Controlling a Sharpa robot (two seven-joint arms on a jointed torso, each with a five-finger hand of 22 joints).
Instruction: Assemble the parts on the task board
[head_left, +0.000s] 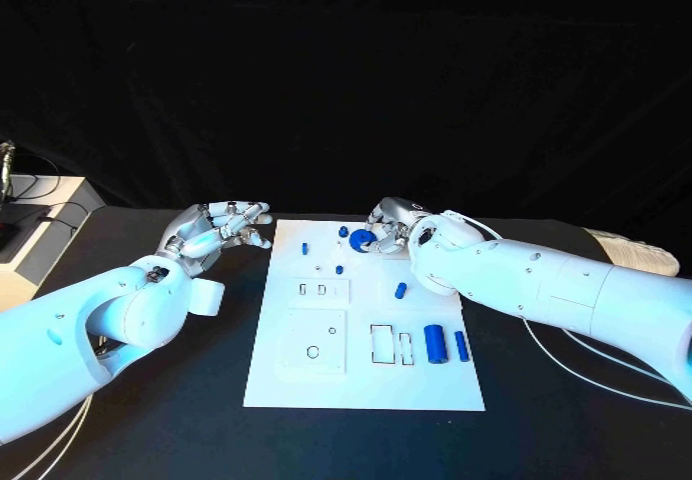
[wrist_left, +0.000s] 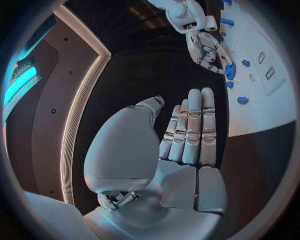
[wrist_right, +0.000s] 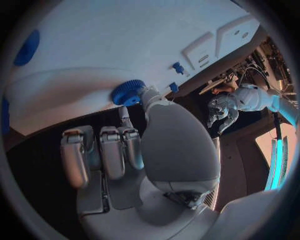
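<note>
Your black counter (head_left: 173, 420) carries the white task board (head_left: 361, 385), long side running away from you. Your left robot hand (head_left: 216, 232) waits off the board's far left corner, fingers straight and apart, holding nothing, probably to leave room. Your right robot hand (head_left: 392, 232) pinches the blue gear (head_left: 362, 239) at the board's far edge, likely to seat it. Two blue cylinders (head_left: 436, 344) lie near the right edge.

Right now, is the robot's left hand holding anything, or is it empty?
Empty. The left hand hovers beside the task board, off its edge; the left wrist view shows its fingers straight with nothing between them.
</note>
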